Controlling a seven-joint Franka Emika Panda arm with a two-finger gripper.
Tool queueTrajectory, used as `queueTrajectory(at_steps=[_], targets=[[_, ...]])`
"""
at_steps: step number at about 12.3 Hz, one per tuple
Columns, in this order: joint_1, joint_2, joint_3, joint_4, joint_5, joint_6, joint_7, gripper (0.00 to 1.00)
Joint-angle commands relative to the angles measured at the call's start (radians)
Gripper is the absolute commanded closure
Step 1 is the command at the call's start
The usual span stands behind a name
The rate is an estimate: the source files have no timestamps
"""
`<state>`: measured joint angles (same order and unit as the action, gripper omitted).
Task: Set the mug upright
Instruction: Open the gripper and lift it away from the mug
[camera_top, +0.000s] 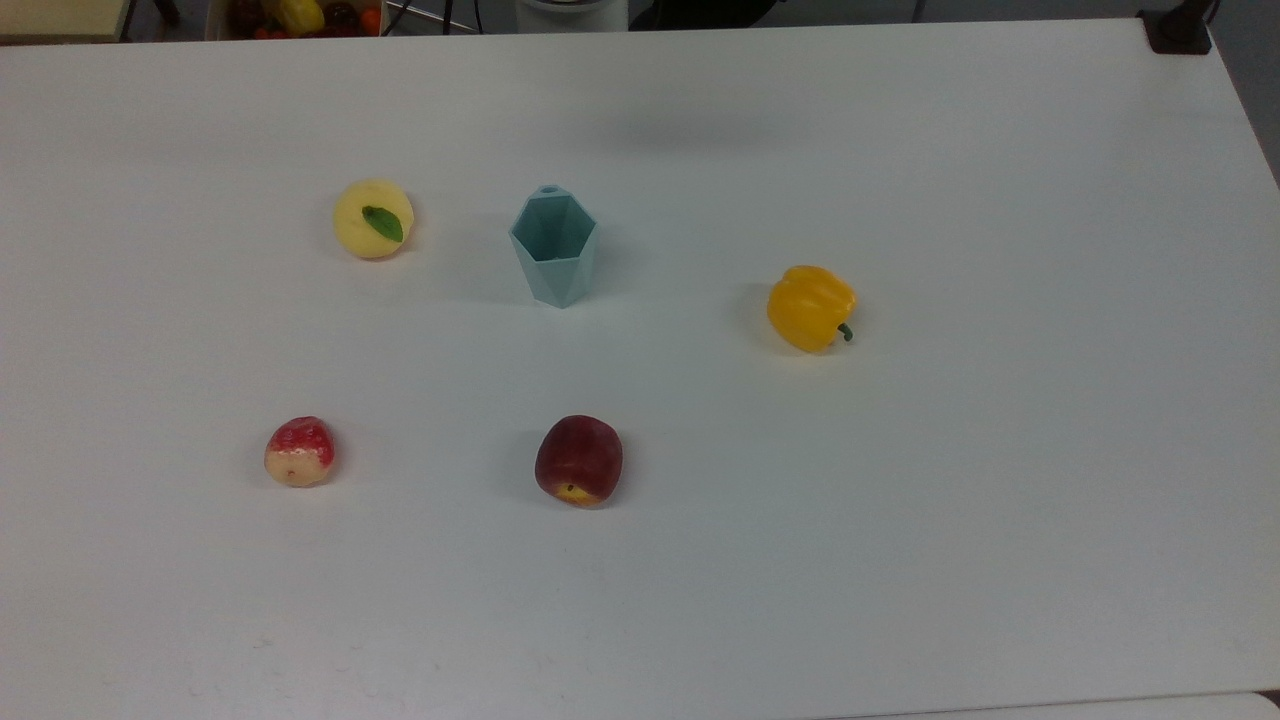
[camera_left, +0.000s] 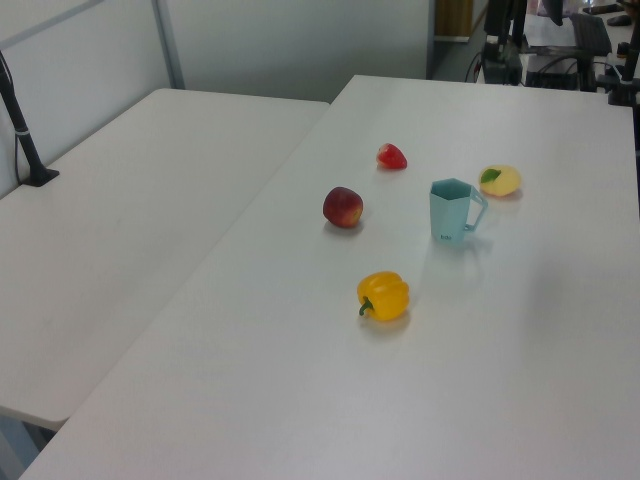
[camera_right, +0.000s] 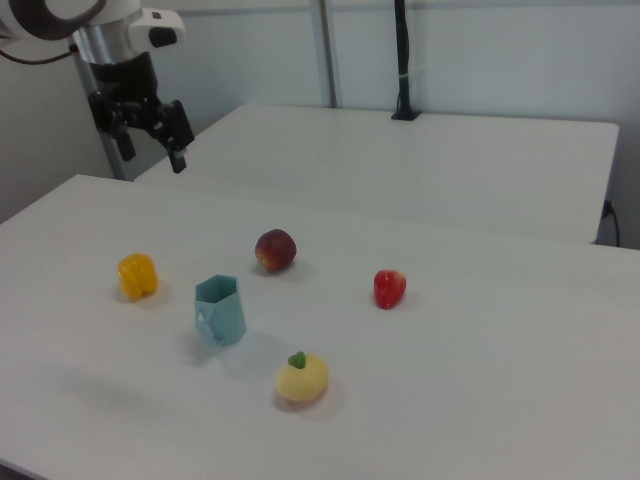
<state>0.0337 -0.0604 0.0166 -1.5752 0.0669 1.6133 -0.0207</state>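
The pale teal faceted mug stands upright on the white table, mouth up. In the left view the mug shows its small handle toward the left view's right. In the right view the mug sits between the fruits. My gripper hangs high in the right view's upper left, well above and behind the yellow pepper, far from the mug. It is open, with nothing between its fingers.
Around the mug lie a yellow peach with a green leaf, a yellow bell pepper, a dark red apple and a strawberry. A second white table adjoins, with a black post on it.
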Motion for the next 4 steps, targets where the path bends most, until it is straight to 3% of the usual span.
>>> queueTrajectory(at_steps=[1, 4], targets=[[0.026, -0.036, -0.037, -0.074, 0.004, 0.092, -0.054, 0.00], [0.045, -0.036, -0.037, -0.077, 0.002, 0.088, -0.054, 0.00]])
